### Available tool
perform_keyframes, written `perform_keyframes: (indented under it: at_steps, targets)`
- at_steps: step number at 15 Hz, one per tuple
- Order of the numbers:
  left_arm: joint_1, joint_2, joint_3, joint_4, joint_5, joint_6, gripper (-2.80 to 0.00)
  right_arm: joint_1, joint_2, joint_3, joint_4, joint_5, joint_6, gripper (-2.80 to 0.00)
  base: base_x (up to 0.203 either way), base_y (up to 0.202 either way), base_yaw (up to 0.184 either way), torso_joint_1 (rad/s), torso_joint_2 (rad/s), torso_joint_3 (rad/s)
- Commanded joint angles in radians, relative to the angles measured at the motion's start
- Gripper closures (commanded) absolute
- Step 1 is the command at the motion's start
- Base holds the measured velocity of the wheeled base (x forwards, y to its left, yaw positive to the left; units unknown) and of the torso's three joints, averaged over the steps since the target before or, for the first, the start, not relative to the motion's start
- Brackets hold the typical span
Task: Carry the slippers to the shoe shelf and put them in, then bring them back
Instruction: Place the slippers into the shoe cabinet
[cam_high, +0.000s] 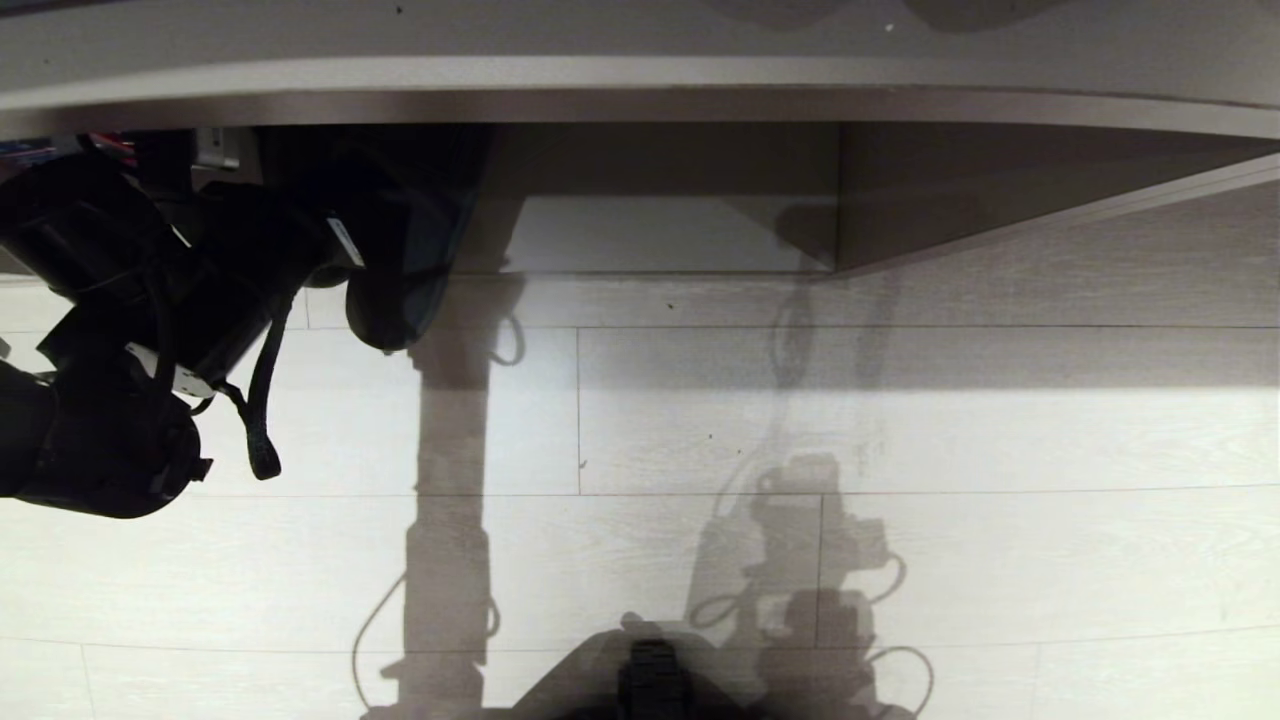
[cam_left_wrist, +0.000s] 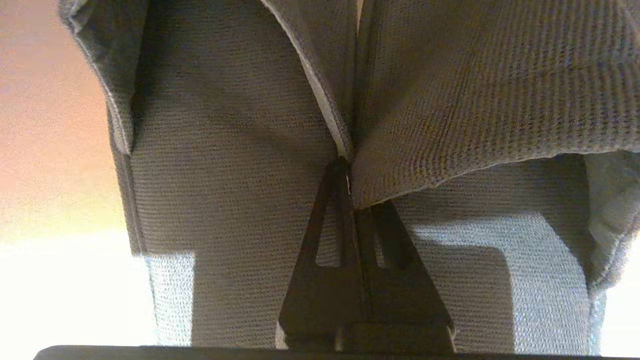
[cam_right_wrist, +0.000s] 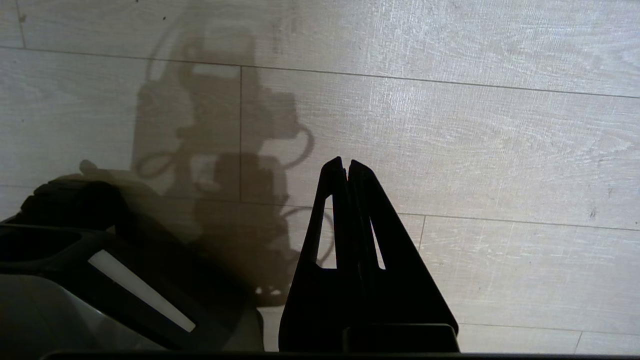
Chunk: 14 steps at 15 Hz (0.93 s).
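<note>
At nine o'clock in the head view, the left arm reaches forward toward the shelf (cam_high: 660, 235), its left gripper (cam_high: 385, 250) carrying the slippers (cam_high: 405, 260) at the cubby mouth, just above the floor (cam_high: 900, 440). From the left wrist, the jaws are pinched on the slippers' (cam_left_wrist: 240, 150) fabric edges. From the right wrist, the right gripper (cam_right_wrist: 346, 165) hangs over floor, jaws together, empty.

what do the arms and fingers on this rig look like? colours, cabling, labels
Left arm: bulky matte black housings, black cables and a loose strap, small white labels. Fingers on both grippers: black, flat, tapering triangular blades with slot cutouts. Right gripper looks the same, all black.
</note>
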Motion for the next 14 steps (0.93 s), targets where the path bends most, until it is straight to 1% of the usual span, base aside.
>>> perform_keyframes:
  at_steps: [1, 3, 6, 8, 10, 12, 13, 14]
  targets:
    - [0.0, 0.018, -0.029, -0.008, 0.026, -0.001, 0.0, 0.0, 0.0, 0.0, 0.0, 0.001, 0.0, 0.0, 0.0, 0.0, 0.0, 0.0, 0.0, 0.0]
    - [-0.001, 0.033, -0.061, -0.01, 0.041, -0.001, 0.0, 0.0, 0.0, 0.0, 0.0, 0.001, 0.0, 0.0, 0.0, 0.0, 0.0, 0.0, 0.0, 0.0]
    - [-0.001, 0.032, -0.082, -0.011, 0.044, -0.001, 0.0, 0.0, 0.0, 0.0, 0.0, 0.001, 0.0, 0.0, 0.0, 0.0, 0.0, 0.0, 0.0, 0.0]
    - [-0.001, 0.038, -0.119, -0.015, 0.054, 0.0, 0.0, 0.0, 0.0, 0.0, 0.0, 0.001, 0.0, 0.0, 0.0, 0.0, 0.0, 0.0, 0.0, 0.0]
    - [-0.001, 0.061, -0.146, -0.087, 0.07, 0.005, 0.0, 0.0, 0.0, 0.0, 0.0, 0.001, -0.001, 0.0, 0.0, 0.0, 0.0, 0.0, 0.0, 0.0]
    - [-0.001, 0.067, -0.141, -0.1, 0.07, 0.007, 0.0, 0.0, 0.0, 0.0, 0.002, 0.001, -0.001, 0.0, 0.0, 0.0, 0.0, 0.0, 0.0, 0.0]
    - [-0.001, 0.067, -0.138, -0.1, 0.07, 0.007, -2.8, 0.0, 0.0, 0.0, 0.002, 0.001, -0.002, 0.0, 0.0, 0.0, 0.0, 0.0, 0.0, 0.0]
    - [-0.001, 0.065, -0.137, -0.1, 0.07, 0.007, -2.8, 0.0, 0.001, 0.0, 0.002, 0.001, -0.002, 0.0, 0.0, 0.0, 0.0, 0.0, 0.0, 0.0]
